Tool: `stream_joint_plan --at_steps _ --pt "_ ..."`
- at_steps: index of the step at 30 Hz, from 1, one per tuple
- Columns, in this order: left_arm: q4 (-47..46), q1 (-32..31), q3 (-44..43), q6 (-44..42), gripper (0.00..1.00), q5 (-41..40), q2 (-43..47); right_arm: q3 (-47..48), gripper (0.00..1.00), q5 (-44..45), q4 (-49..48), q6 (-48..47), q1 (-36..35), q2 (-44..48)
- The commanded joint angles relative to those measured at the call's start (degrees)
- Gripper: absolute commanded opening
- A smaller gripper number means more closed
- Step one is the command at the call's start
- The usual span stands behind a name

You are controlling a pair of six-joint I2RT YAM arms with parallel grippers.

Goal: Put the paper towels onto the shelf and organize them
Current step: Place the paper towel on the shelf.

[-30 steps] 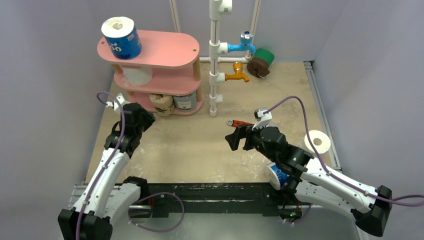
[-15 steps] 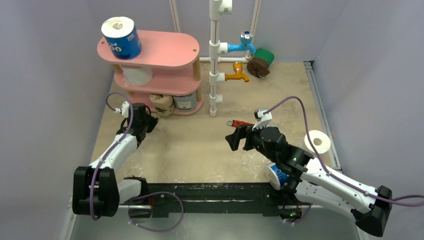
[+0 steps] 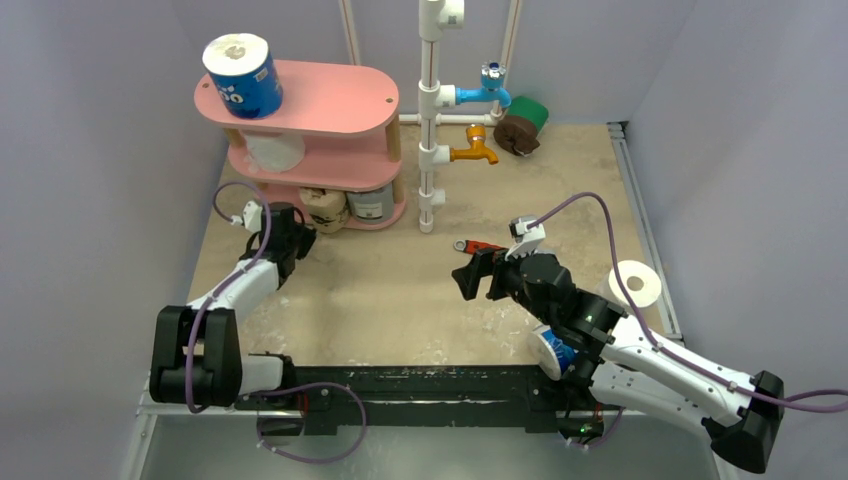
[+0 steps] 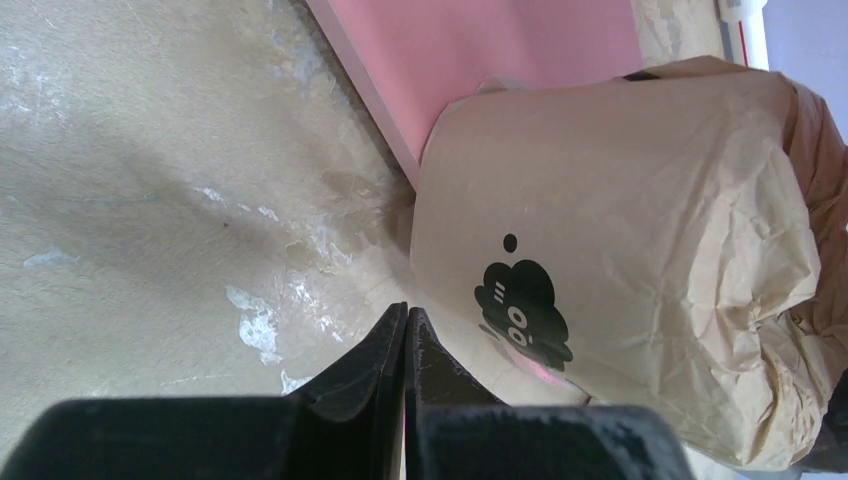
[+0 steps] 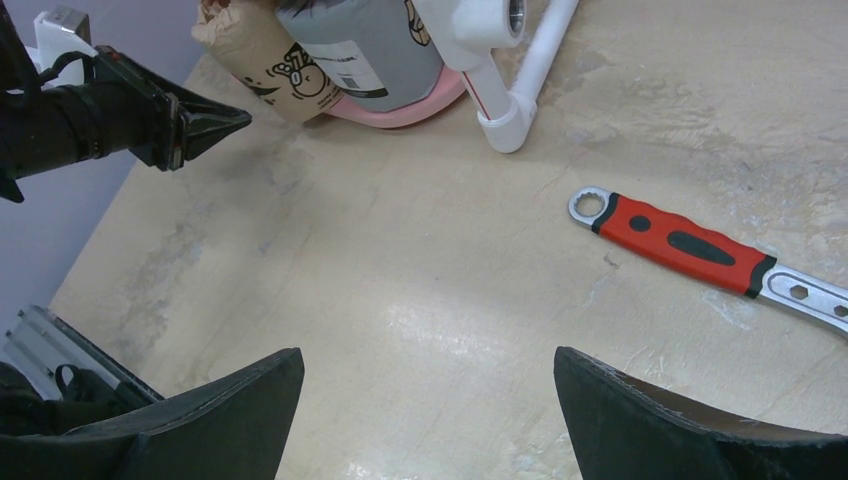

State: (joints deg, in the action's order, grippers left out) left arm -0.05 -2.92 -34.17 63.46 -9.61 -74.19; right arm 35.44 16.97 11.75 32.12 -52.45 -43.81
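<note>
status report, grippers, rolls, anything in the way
Left gripper shut, empty, tips beside the brown paper bag on the shelf. Right gripper open, empty. White roll loose at far right. Wrench lying near right gripper.

Both arms are built of glossy white shell links joined by black joint housings. The left arm [image 3: 225, 295] and right arm [image 3: 660, 365] each trail a thin purple cable [image 3: 585, 195] that loops free near the wrist, beside a small white block, probably the camera mount [image 3: 525, 235]. The left hand [image 4: 405, 312] has matte black wedge-shaped fingers tapering to thin tips; the right hand [image 5: 428, 355] shows broad black fingers with curved, faintly scuffed edges.
</note>
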Motion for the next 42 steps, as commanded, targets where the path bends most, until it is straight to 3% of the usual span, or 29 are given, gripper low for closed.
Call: stream_joint_plan --at_steps 1,24,42 --pt "-3.33 0.53 -1.88 1.02 0.00 -2.66 -1.23 -0.02 0.99 1.46 -1.39 0.14 0.12 -0.12" --pt "-10.89 0.54 -5.43 3.15 0.00 1.78 -8.92 0.10 0.99 2.23 -1.31 0.06 0.14 -0.67" --pt "-11.78 0.54 -7.70 2.81 0.00 2.17 -11.38 0.45 0.99 3.04 -1.36 0.00 0.15 -1.87"
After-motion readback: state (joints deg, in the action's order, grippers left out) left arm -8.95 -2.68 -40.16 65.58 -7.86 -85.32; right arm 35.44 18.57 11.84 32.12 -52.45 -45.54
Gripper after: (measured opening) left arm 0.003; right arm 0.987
